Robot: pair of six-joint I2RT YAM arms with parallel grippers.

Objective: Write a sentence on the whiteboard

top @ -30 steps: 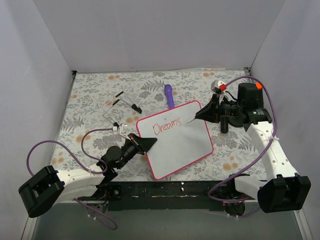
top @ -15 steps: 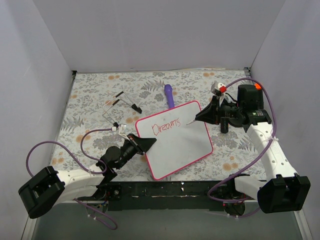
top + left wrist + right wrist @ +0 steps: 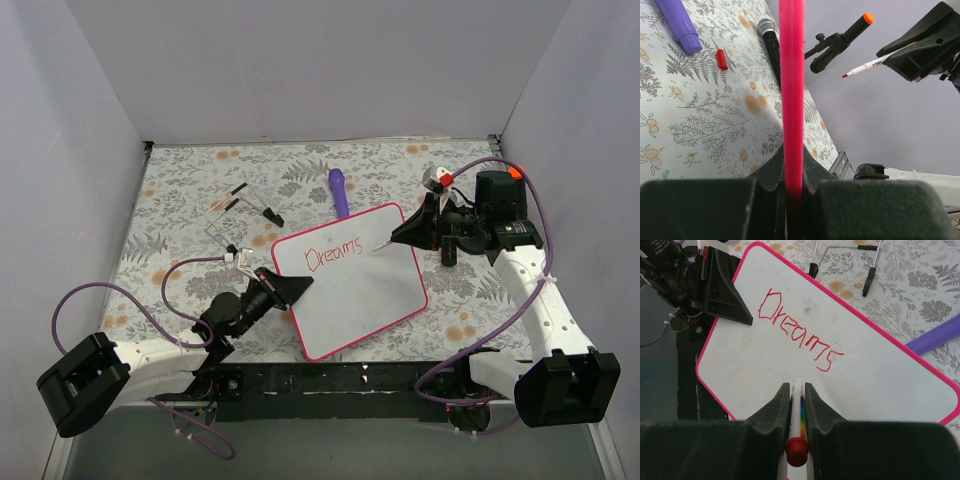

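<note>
Masking whiteboard (image 3: 362, 296) edge: left jaws

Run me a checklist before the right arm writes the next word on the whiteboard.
1. Board held: ok, left gripper is shut on the whiteboard frame.
2. Pen held: ok, right gripper is shut on the marker.
3. The sentence so far, "Dreams", legible: ok.
4. Bare board below that word: ok.
5. Tip on the board: not ok, it hangs off the surface.

Your floral cloth (image 3: 180, 180) carries a purple stick (image 3: 339, 190) toward the back, middle. Left of it, well apart: bent wire stand (image 3: 245, 205), black-tipped. Small red cap (image 3: 721, 59) near the stick.
</note>
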